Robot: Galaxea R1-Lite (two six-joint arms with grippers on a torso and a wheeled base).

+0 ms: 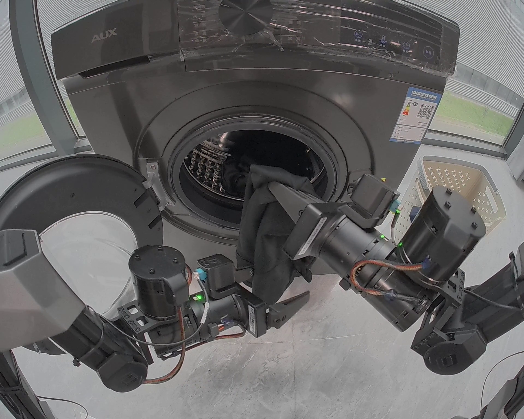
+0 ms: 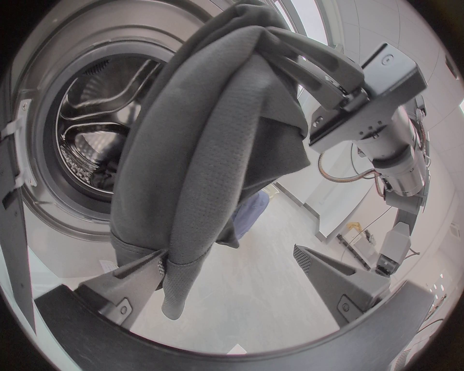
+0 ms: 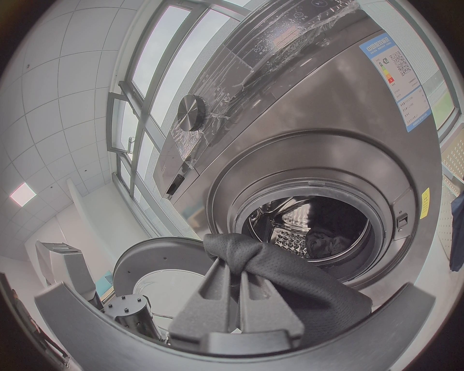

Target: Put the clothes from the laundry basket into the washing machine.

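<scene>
we count: washing machine [image 1: 305, 98] x1 | round door [image 1: 71, 185] x1 | control dial [image 1: 245, 13] x1 | label sticker [image 1: 416, 114] x1 | laundry basket [image 1: 480, 191] x1 | grey garment [image 1: 262, 229] x1 | dark heap in drum [image 3: 328, 241] x1, we can't split its pieces | blue cloth [image 2: 249, 212] x1 | grippers x2: left gripper [image 1: 273, 283], right gripper [image 3: 232, 270]

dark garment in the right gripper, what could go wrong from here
1. The right gripper pinches only the top of the dark garment; much of it hangs outside, below the opening of the washing machine, so releasing now could drop it on the floor.
2. Its hem sits against one finger of the open left gripper and could snag when pushed in.
</scene>
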